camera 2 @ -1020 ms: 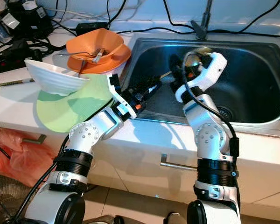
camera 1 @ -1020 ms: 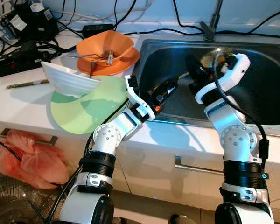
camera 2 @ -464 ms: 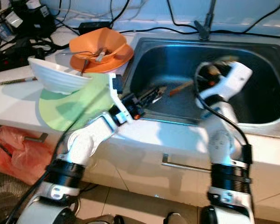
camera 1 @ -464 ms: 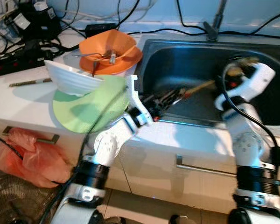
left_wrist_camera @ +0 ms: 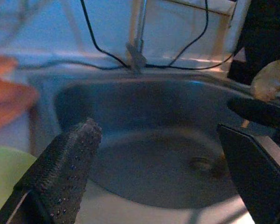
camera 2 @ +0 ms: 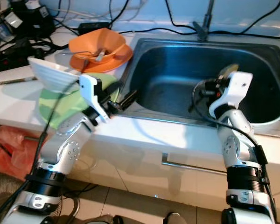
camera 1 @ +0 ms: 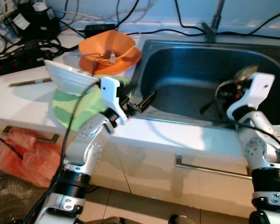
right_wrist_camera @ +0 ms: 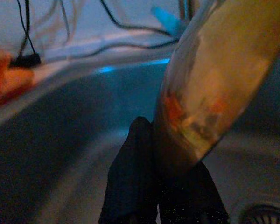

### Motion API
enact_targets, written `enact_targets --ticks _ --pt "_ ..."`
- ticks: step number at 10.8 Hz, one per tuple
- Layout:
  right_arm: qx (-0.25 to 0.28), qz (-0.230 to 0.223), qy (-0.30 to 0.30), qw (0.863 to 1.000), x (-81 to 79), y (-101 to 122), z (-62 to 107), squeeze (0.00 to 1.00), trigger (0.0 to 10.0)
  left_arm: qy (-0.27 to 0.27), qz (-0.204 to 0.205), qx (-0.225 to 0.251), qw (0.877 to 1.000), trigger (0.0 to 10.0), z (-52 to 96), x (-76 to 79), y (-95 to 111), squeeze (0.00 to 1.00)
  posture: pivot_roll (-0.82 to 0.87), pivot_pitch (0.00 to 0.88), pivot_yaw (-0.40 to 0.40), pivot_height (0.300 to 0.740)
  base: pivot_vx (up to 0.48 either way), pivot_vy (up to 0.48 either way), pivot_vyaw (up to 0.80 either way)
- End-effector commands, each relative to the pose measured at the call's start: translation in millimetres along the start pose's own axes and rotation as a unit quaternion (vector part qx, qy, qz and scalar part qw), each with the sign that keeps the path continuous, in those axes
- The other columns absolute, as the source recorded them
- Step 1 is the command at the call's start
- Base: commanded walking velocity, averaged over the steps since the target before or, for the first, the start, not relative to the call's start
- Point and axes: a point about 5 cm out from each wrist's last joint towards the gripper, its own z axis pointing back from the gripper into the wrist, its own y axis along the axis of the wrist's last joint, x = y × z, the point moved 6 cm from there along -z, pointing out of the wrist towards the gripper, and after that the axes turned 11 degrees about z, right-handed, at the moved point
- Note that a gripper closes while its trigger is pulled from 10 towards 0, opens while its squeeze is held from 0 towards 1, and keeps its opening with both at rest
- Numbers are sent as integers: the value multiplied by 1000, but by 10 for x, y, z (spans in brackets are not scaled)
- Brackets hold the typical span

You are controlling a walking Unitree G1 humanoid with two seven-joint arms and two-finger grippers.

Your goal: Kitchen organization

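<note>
One white bowl (camera 1: 67,77), one green plate (camera 1: 77,105), one orange bowl (camera 1: 107,46), one sink (camera 1: 186,77), one wooden spoon (right_wrist_camera: 214,88)

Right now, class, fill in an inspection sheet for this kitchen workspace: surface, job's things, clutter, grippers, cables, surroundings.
Surface: white counter with steel sink.
Job's things: orange bowl holding cutlery; white bowl tilted on green plate; wooden spoon.
Clutter: pen on counter.
Grippers: left gripper open at sink edge; right gripper over sink, fingers shut on wooden spoon.
Cables: black cables behind bowls and sink.
Surroundings: pink bag below counter.
</note>
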Motion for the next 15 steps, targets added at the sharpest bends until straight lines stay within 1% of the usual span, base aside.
enact_targets --ticks 1,2,3,4,5,6,7,8,9,10,12,14,15 --pt "-7 16 14 1000 -54 -66 -12 0 10000 8 -40 0 999 10000 18 -2 -21 1000 -31 77 80 740 0 0 0" --pt "-20 22 22 999 -120 -172 -12 0 10000 -7 -70 0 998 10000 22 56 -51 1000 -28 73 84 740 0 0 0" --pt "-24 32 30 999 -188 -230 -17 0 10000 -12 -71 1 997 10000 13 79 -83 1000 -29 72 86 740 0 0 0" --pt "-31 47 40 998 -264 -291 -21 0 10000 -37 -85 -2 996 10000 4 171 -110 1000 -33 69 85 740 0 0 0" --pt "-49 60 44 996 -293 -371 -26 0 10000 -45 -87 -4 995 10000 5 273 -201 1000 -39 67 84 740 0 0 0" --pt "-71 65 49 994 -310 -454 -22 0 10000 -41 -81 4 996 10000 -6 312 -217 1000 -39 66 80 740 0 0 0" --pt "-81 71 70 992 -358 -516 0 1000 10000 -38 -76 13 996 10000 -18 370 -231 1000 -32 68 72 740 0 0 0" --pt "-79 79 75 991 -367 -517 5 1000 10000 -35 -70 11 997 10000 -17 377 -245 1000 -31 67 71 740 0 0 0" --pt "-73 78 69 992 -357 -466 -23 1000 10000 -27 -76 12 997 10000 -14 360 -233 1000 -28 66 71 740 0 0 0" --pt "-66 75 63 993 -354 -408 -46 1000 10000 -7 -73 22 997 10000 -24 305 -180 0 -32 65 75 740 0 0 0" --pt "-61 75 62 993 -372 -386 -30 1000 10000 11 -67 35 997 10000 -47 270 -135 0 -36 66 71 740 0 0 0" --pt "-56 69 49 995 -326 -357 -34 1000 10000 10 -66 37 997 10000 -71 306 -133 0 -35 61 68 740 0 0 0" --pt "-47 60 37 996 -297 -293 -48 1000 10000 14 -64 38 997 10000 -79 300 -130 0 -34 58 67 740 0 0 0"
